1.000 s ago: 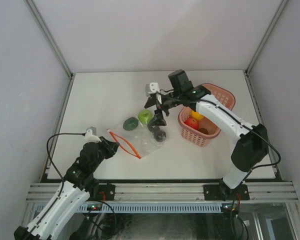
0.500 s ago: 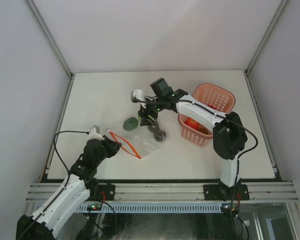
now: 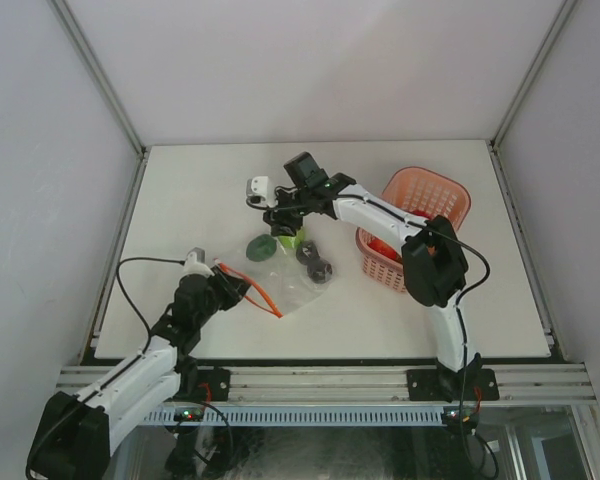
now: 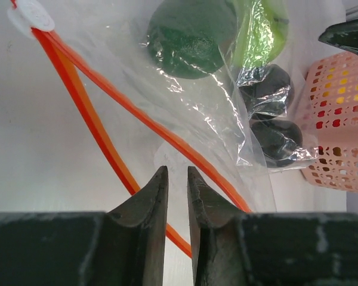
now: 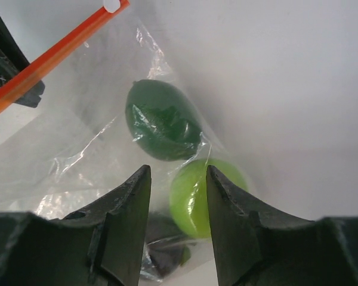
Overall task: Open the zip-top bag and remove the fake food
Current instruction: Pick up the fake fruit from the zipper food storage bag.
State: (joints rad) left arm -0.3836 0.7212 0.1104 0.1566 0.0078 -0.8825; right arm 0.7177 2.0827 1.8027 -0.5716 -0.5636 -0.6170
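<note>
Left wrist view: clear crinkled zip-top bag [image 4: 185,107], orange strip parted; left jaws narrowly apart, right jaws apart.

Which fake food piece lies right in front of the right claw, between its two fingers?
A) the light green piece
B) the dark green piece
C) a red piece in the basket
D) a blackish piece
A: in the right wrist view the light green piece lies between the fingers of the right claw, while the dark green piece lies farther ahead.

White-walled lab enclosure [image 3: 310,70], aluminium rail [image 3: 320,381]
</note>
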